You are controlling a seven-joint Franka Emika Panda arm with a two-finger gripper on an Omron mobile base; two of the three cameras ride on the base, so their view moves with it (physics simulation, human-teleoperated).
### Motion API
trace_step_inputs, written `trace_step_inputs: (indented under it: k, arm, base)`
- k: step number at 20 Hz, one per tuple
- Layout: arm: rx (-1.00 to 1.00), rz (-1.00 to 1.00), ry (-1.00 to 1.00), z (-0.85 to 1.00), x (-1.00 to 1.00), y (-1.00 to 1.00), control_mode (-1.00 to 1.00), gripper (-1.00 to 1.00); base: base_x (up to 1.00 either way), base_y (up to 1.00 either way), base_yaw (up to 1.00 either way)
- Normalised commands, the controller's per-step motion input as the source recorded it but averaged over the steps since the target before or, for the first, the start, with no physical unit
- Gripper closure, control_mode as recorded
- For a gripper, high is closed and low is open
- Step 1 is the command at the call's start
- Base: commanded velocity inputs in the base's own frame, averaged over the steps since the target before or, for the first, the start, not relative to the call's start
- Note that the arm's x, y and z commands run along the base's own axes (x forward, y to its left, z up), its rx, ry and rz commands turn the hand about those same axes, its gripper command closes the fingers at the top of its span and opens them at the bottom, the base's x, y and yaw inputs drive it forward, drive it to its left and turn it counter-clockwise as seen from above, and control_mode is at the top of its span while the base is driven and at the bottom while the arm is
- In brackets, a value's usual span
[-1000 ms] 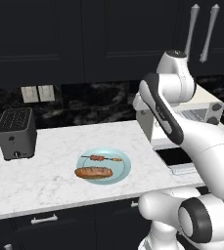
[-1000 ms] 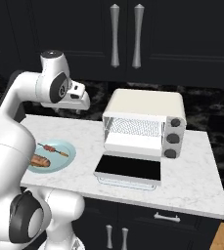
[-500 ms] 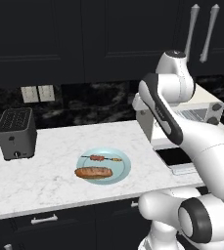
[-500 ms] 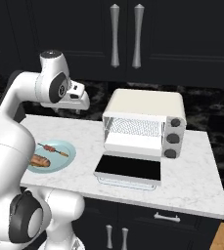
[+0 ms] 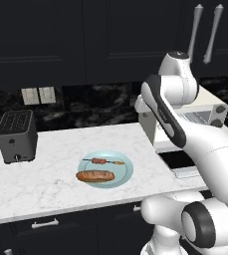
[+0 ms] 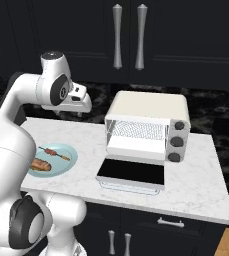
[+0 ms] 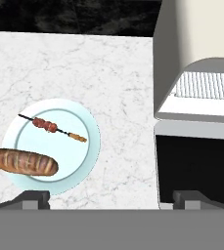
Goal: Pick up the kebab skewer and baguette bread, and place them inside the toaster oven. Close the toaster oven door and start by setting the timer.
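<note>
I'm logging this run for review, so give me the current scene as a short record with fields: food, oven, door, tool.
kebab skewer: lying on the light blue plate, untouched
baguette bread: on the same plate, beside the skewer, one end past the rim
toaster oven: on the marble counter, wire rack bare
toaster oven door: folded down, open
tool: high above the counter between plate and oven, holding nothing, fingers wide apart
slot toaster: on the counter's far left end
</note>
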Motion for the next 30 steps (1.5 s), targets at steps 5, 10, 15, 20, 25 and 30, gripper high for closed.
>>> trace_step_inputs:
  k: [5, 10, 15, 20, 25, 30]
  arm:
    - [0.0, 0.0, 0.0, 0.0, 0.0, 0.0, -1.0, -1.0]
    - [0.0, 0.0, 0.0, 0.0, 0.0, 0.0, -1.0, -1.0]
    - [0.0, 0.0, 0.0, 0.0, 0.0, 0.0, -1.0, -1.0]
    - [0.0, 0.0, 0.0, -0.02, -0.02, 0.0, -1.0, -1.0]
    - [0.02, 0.02, -0.02, -0.21, -0.04, -0.39, -1.0, -1.0]
    - [0.08, 0.28, -0.28, -0.16, -0.18, -0.93, -1.0, -1.0]
  base:
    - [0.0, 0.0, 0.0]
    - [0.0, 0.0, 0.0]
    - [0.0, 0.0, 0.0]
    - [0.0, 0.0, 0.0]
    - [0.0, 0.0, 0.0]
    - [0.0, 0.0, 0.0]
